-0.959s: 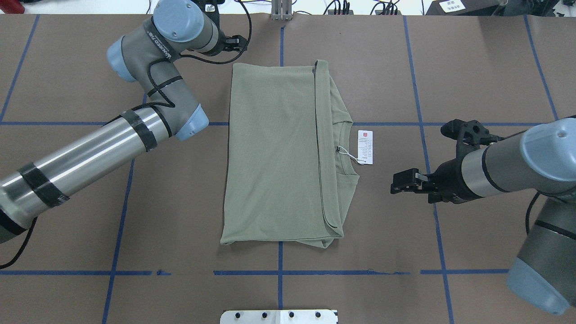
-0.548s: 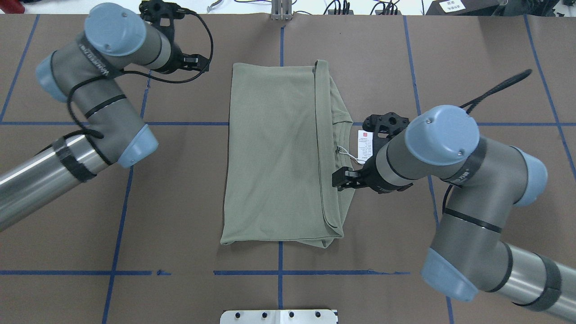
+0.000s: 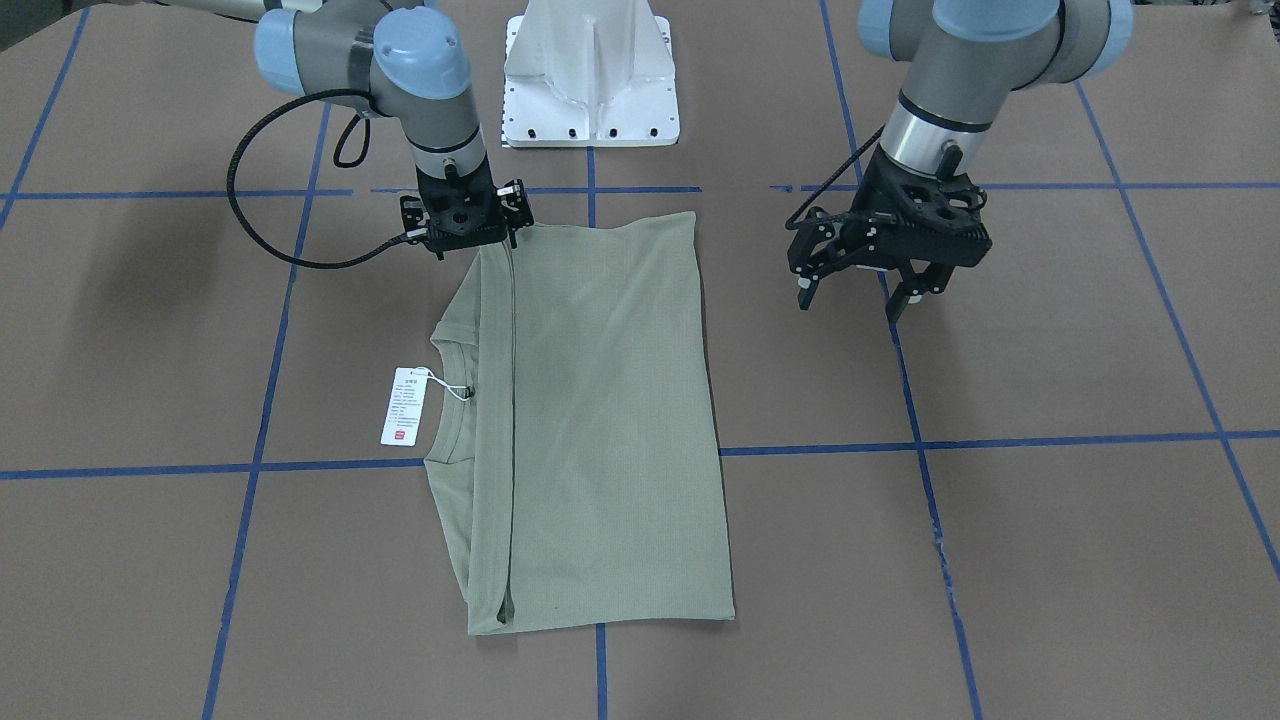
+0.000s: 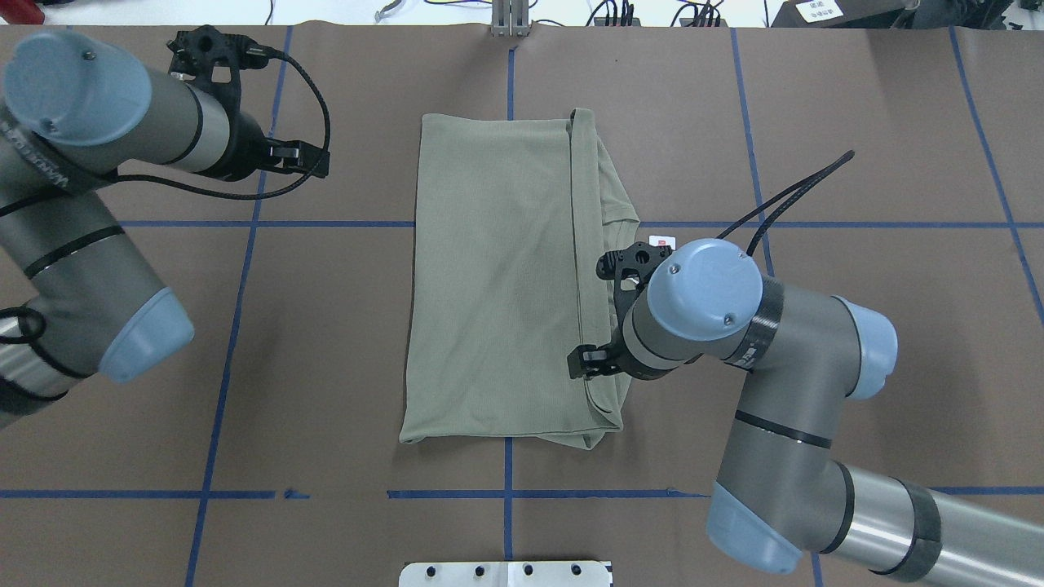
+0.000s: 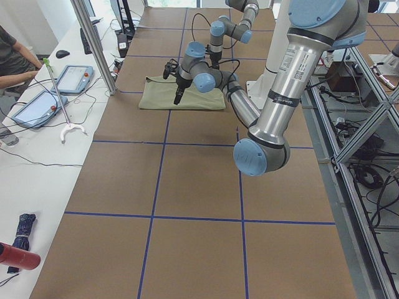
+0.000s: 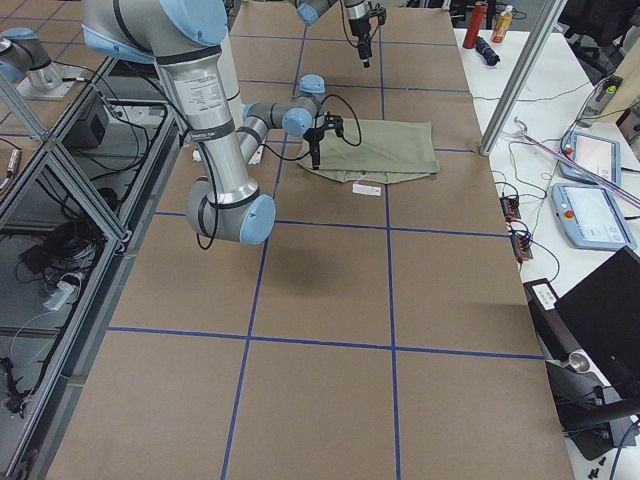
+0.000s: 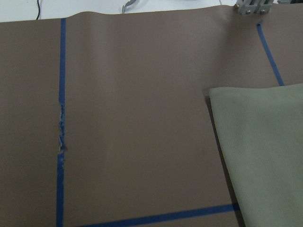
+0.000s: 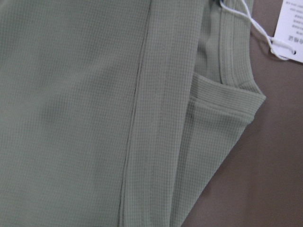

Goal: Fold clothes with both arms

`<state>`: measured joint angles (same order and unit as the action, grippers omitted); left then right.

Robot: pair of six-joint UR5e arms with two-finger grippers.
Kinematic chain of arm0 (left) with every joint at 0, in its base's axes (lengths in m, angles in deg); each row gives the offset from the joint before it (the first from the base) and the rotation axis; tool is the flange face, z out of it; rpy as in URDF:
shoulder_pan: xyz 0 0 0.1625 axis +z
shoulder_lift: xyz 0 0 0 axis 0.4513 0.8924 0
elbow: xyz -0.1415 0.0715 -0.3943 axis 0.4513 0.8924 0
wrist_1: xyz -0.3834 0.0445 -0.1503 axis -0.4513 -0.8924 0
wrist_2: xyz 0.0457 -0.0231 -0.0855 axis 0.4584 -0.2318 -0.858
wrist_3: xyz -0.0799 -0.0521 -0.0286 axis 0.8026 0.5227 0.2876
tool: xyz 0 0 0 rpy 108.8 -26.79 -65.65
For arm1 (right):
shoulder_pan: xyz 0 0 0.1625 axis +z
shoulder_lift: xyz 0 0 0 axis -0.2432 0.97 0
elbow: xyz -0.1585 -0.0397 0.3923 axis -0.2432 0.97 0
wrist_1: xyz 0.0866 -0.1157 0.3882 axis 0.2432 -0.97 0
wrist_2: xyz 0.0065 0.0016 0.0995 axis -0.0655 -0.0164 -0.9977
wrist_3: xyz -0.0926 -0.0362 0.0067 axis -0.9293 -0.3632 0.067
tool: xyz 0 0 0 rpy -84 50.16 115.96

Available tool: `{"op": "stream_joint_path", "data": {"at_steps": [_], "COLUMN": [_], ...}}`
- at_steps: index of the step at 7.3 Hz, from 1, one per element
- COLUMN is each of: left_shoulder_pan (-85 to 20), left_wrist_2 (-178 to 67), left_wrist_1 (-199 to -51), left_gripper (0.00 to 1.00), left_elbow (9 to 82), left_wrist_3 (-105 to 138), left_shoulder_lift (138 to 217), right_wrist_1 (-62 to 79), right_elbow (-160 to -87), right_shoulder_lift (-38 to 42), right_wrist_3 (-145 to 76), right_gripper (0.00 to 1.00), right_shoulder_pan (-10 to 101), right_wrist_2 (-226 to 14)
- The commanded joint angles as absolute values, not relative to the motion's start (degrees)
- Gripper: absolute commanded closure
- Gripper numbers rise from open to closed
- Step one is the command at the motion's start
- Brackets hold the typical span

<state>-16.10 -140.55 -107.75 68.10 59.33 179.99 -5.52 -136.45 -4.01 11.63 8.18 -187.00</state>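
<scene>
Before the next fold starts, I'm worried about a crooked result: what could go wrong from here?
The right gripper sits over the stacked edge of the shirt at its robot-side corner; it may catch only some layers. The left gripper hangs open over bare table, off the shirt, so a one-sided pull could skew the fold. The hang tag lies loose beside the shirt and could get trapped inside.
</scene>
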Motion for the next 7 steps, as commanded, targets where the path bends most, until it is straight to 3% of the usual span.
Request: {"op": "stream_joint_path", "data": {"at_steps": [1,7], "left_shoulder_pan": [-14.0,-13.9], "left_wrist_2": [-140.8,-140.9], "left_wrist_1": [-107.0,-107.0], "left_gripper": [0.00,0.00], "left_elbow": [69.9,69.7], "left_wrist_3": [62.2,62.2], "left_shoulder_lift": [179.7,179.9], "right_wrist_1": [-5.6,-6.8], "right_elbow": [-134.7,-134.5], "right_shoulder_lift": [-4.4,-3.5], "right_wrist_3": [10.1,9.9], "right_gripper": [0.00,0.00], "right_shoulder_pan": [7.5,7.3], "right_wrist_2": [-186.6,-186.9]}}
